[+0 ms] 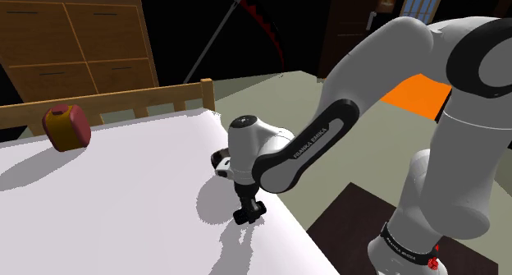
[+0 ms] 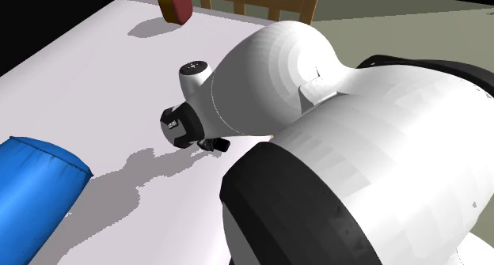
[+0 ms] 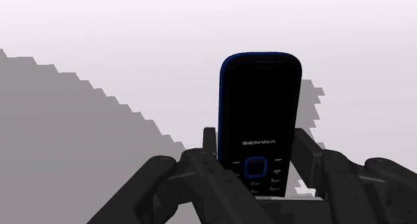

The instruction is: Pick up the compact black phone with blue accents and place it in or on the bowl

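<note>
- The phone [image 3: 259,102], black with a blue rim and a blue centre key, is seen in the wrist view between the two black fingers [image 3: 210,148], which press on its long sides at the keypad end.
- The tool [image 1: 249,211] is thus judged to be pinching the phone. The screen end juts out beyond the fingertips.
- In the shoulder view the tool is held low over the white bed [image 1: 123,199], close to the edge nearest the stand. Whether the phone has left the surface cannot be told.
- A red and yellow object, not the bowl [image 1: 67,126], is set well apart from the tool, at the far end of the bed beside the wooden rail [image 1: 148,97].
- A blue roll [image 2: 36,180] is seen lying on the bed in the second exterior view, away from the tool.
- The step in hand is judged to be the grasp, made or just being confirmed. The placing is not yet done.
- A straight lift is called for next, then a carry until the phone is above the bowl's opening.
- Because the phone is gripped near one end only, a slow lift is advised so that it is not swung or tipped.
</note>
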`<state>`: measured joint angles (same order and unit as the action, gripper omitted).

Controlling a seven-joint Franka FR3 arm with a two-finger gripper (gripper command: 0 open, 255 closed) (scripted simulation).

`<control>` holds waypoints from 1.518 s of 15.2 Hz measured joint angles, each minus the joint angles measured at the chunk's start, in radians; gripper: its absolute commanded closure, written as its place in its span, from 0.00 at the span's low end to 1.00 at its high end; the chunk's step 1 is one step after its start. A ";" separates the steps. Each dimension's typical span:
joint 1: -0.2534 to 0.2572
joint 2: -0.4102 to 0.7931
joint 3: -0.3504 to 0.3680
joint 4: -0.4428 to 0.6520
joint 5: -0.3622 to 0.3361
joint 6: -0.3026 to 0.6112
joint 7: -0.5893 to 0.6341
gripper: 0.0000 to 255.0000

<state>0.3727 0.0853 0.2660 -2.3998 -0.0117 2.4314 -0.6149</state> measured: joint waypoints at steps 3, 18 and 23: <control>0.000 0.002 0.000 0.003 -0.001 -0.003 0.002 1.00; 0.001 -0.122 0.006 0.037 0.047 -0.167 -0.029 1.00; -0.001 -0.164 0.002 0.069 0.057 -0.239 -0.041 1.00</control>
<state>0.3718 -0.0785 0.2676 -2.3306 0.0457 2.1919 -0.6558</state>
